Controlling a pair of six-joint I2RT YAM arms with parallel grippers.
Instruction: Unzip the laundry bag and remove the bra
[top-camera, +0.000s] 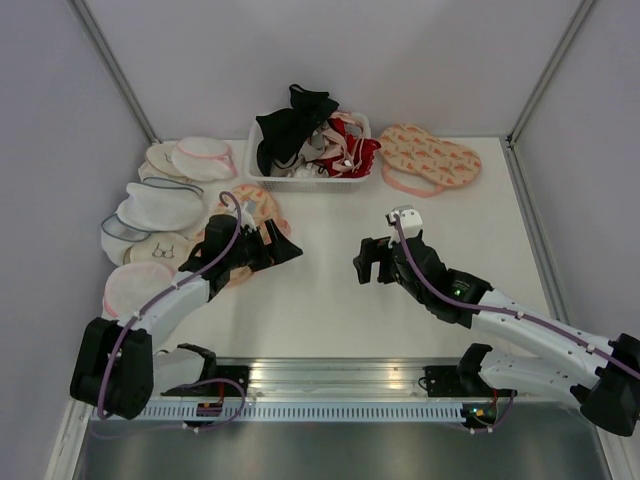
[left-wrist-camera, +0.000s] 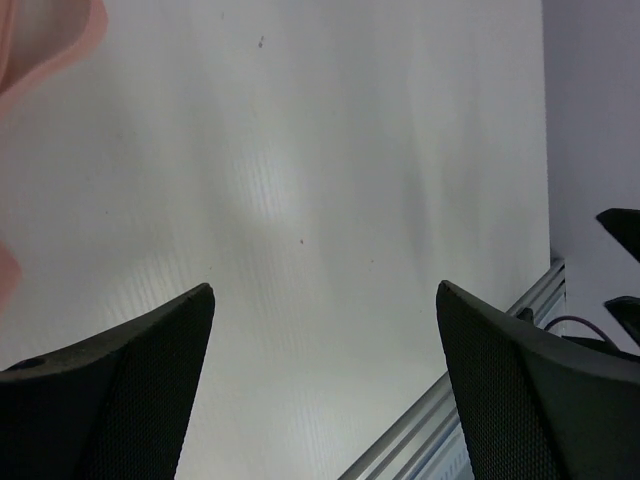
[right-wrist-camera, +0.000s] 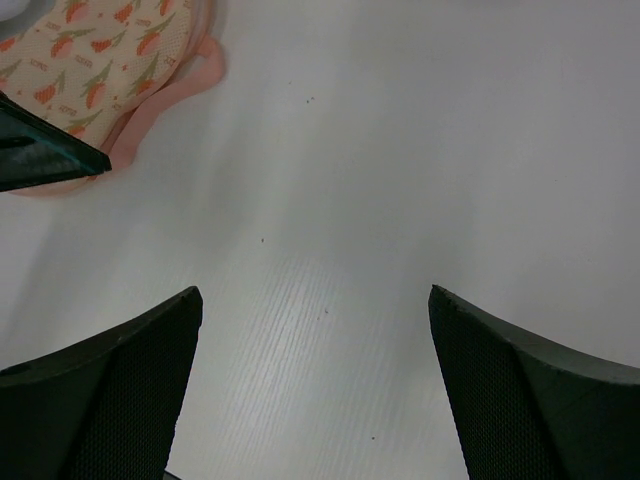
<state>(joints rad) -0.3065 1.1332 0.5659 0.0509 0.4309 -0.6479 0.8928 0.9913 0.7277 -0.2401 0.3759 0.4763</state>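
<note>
1. White mesh pouches (top-camera: 160, 205), soft and round, lie heaped at far left, apparently set aside.
2. Left gripper (top-camera: 285, 240) hangs spread wide and empty over bare table just right of the laundry bag (top-camera: 255, 198), probably placed to reach the zip.
3. Bag: flat peach printed fabric, pink trim. Zip not discernible; bra not visible, presumably inside.
4. Right gripper (top-camera: 360, 258) is likewise released and faces the bag, probably ready to assist.
</note>
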